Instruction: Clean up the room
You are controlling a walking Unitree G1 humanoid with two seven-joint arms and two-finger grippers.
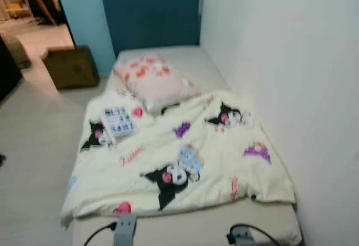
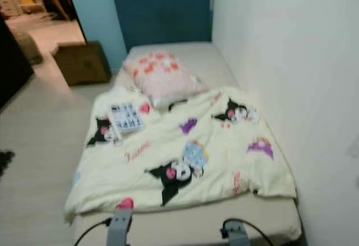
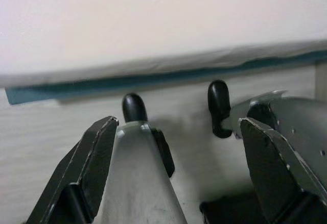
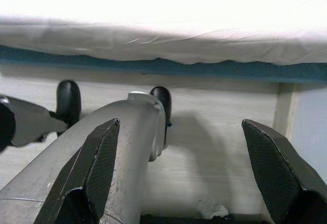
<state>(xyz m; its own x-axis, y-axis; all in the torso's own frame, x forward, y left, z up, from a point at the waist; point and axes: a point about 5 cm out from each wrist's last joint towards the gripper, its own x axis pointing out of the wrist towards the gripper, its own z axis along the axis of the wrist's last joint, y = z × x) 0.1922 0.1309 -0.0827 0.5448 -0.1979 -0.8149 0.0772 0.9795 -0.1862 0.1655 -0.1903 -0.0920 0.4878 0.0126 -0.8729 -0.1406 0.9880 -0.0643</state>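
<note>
Bedding lies rumpled on a bed set against the wall: from left to right, a printed book sits on the cartoon blanket, then a pink pillow. Low at the bed's foot hang the left gripper and right gripper, fingers apart, likely idle before tidying.

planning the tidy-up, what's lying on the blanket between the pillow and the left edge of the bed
A small blue-and-white patterned box or book lies on the cartoon-print blanket, just below the pink pillow, in both eye views.
</note>
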